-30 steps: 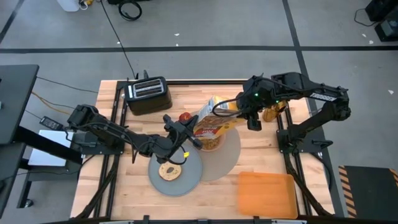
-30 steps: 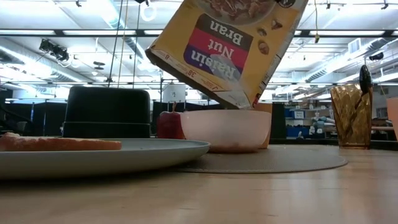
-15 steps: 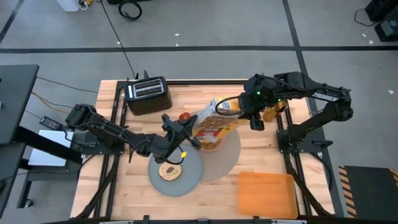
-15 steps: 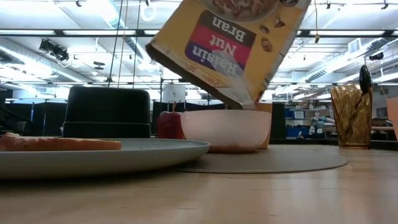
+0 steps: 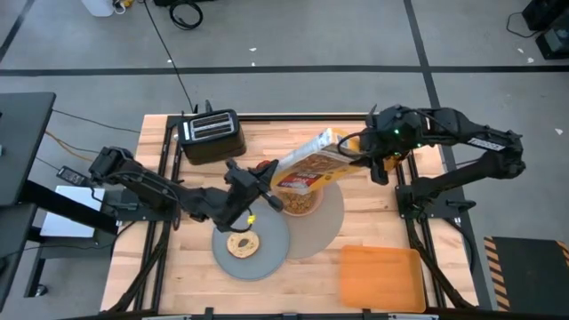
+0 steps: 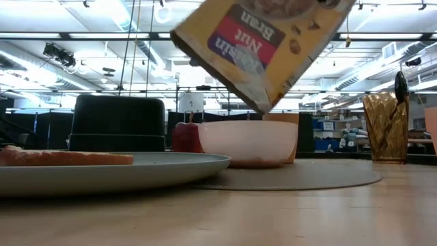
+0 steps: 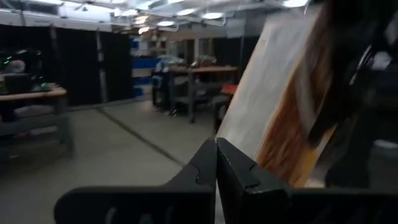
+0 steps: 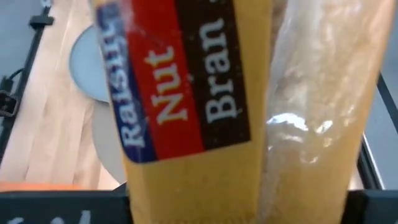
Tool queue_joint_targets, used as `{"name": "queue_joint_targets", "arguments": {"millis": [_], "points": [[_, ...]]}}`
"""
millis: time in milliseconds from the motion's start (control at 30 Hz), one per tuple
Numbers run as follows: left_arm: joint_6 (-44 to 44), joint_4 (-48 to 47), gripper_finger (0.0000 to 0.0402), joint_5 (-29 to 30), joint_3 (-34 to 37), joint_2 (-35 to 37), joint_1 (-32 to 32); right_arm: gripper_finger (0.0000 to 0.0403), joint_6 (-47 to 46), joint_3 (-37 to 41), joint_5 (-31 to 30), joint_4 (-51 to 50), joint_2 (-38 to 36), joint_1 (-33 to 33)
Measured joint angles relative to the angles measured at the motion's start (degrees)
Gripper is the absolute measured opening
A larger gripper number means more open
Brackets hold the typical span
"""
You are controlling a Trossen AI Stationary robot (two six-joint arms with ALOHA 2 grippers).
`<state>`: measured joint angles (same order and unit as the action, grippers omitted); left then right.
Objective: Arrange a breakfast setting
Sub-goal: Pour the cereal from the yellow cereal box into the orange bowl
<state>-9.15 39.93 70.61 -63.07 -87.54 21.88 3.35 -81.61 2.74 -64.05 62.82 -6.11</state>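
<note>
The right jaws (image 5: 363, 158) grasp a yellow Raisin Nut Bran cereal box (image 5: 311, 164), tilted with its open end down over the translucent pink bowl (image 5: 298, 201) — cereal already lies inside. The bowl sits on the round taupe mat (image 5: 327, 224), below the box and well away from the right jaws. The left jaws (image 5: 272, 201) are clenched on nothing, high above the table by the box's lower end; the red apple (image 5: 264, 167) lies behind them, the grey plate (image 5: 267, 253) with its bagel (image 5: 242, 244) in front on the surface (image 5: 391, 231).
</note>
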Motion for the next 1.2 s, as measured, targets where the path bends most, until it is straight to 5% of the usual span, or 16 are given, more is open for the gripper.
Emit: {"name": "queue_joint_targets", "arguments": {"millis": [467, 633, 900, 1200], "points": [[-9.60, 8.80, 0.0007, -15.56, 0.00, 12.44, 4.85, 0.0151, -11.05, 31.24, 1.56, 23.02, -25.51, -0.83], [-11.22, 8.56, 0.0009, -16.05, -0.02, 16.02, 6.05, 0.0151, -15.09, 38.65, 3.26, 33.58, -34.77, -0.83], [-13.04, 8.29, 0.0055, -13.62, -0.02, 17.94, 6.33, 0.0151, -20.18, 41.41, 3.93, 35.81, -43.95, -0.80], [-10.53, 5.49, 0.0121, -12.60, -0.02, 16.98, 4.35, 0.0151, -21.43, 41.36, 3.91, 49.46, -49.57, -0.80]]}}
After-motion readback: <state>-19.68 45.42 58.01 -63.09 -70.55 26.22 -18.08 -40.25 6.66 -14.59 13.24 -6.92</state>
